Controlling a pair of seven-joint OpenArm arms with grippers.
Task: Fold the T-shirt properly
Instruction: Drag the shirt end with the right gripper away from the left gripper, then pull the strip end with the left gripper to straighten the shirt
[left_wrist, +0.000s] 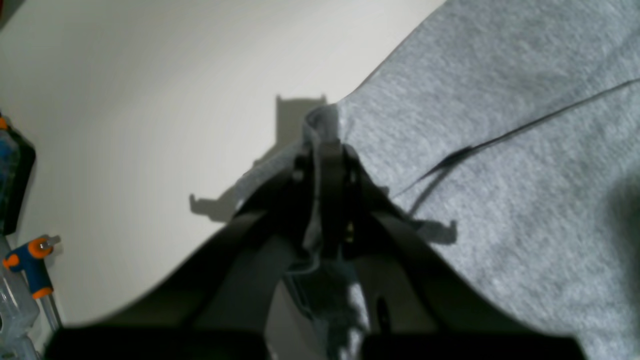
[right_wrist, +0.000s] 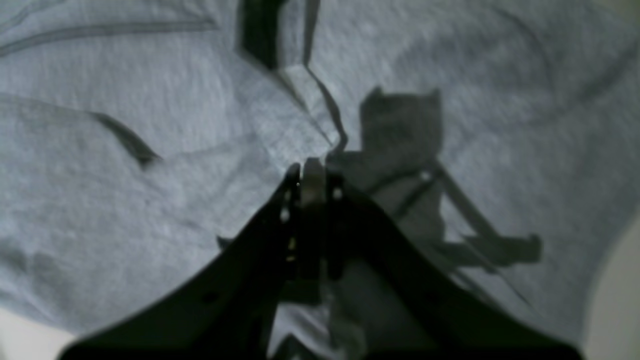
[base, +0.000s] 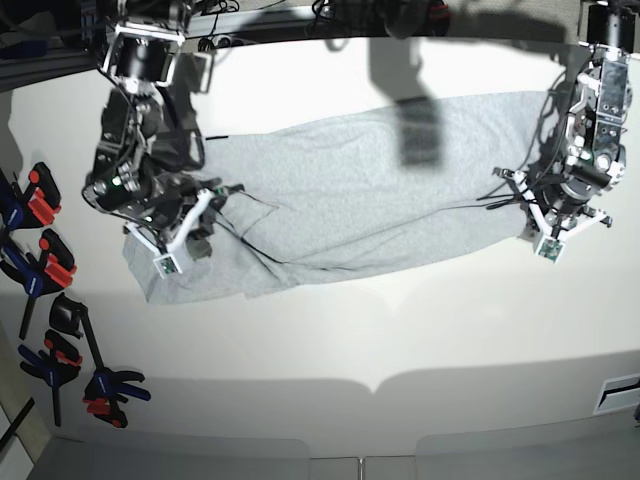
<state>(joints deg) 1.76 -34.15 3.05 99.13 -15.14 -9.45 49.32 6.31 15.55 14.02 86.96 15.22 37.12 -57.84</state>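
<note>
T-shirt (base: 350, 190) lying spread across far half of table (base: 330, 340), as base cam sees it. Rel. to shirt: right gripper (base: 205, 205) sitting on its left end, left gripper (base: 530, 205) at its right edge, both w/ cloth between fingers. Clamps (base: 60, 300) lying well left of shirt, along table edge. Near half of table lying before shirt.

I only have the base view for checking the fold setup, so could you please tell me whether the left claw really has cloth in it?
Observer: Yes. The left wrist view shows the left claw shut on a pinched edge of the T-shirt, at the cloth's border with the bare table.
Operator: And the right one, please?
Observer: The right wrist view shows the right claw shut on a raised ridge of grey fabric, well inside the cloth, not at its edge.
</note>
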